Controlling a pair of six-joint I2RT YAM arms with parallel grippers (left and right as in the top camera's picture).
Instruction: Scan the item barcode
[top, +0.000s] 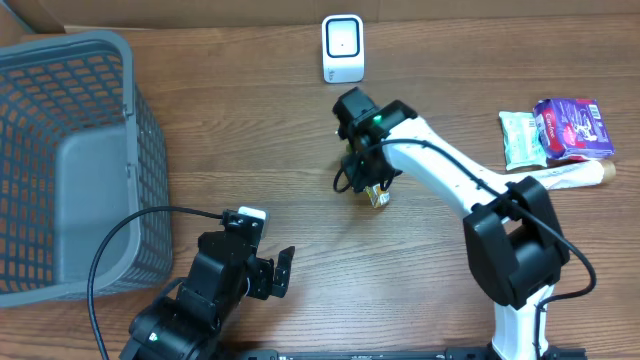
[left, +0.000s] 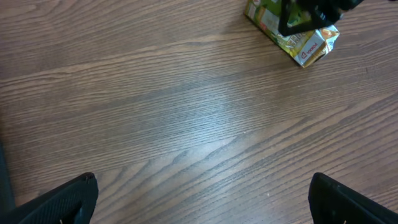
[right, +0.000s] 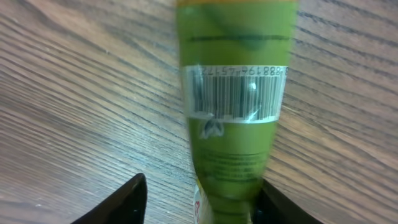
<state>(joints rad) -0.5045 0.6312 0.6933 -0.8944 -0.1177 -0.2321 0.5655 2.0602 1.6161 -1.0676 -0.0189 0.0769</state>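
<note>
So as far as I can tell the scan hasn't happened yet. The small green and yellow foil packet (top: 378, 197) is lying on the brown wood-grain table (top: 300, 130) about mid-table, well short of the little white upright box with the grey face (top: 343, 48) at the far edge, which I'm guessing is the scanner. The right gripper (right: 196, 199) is down over the packet with its black fingers (right: 124, 199) parted on either side of it. In the wrist view there's bare wood between one finger and the packet while the other finger sits right at its edge, so to me it reads as straddling, not clamping. The good news is that the black and white barcode label (right: 236, 93) is face up and easy to see, though a bit blurry. The left gripper (top: 275, 270) hangs wide open near the front of the table, holding nothing, just beside the grey plastic mesh basket (top: 150, 150). What's left is pretty much everything: close on the packet, lift it, and turn that barcode toward the white box. The pile of purple and pale green snack wrappers (top: 560, 132) on the right looks untouched.
</note>
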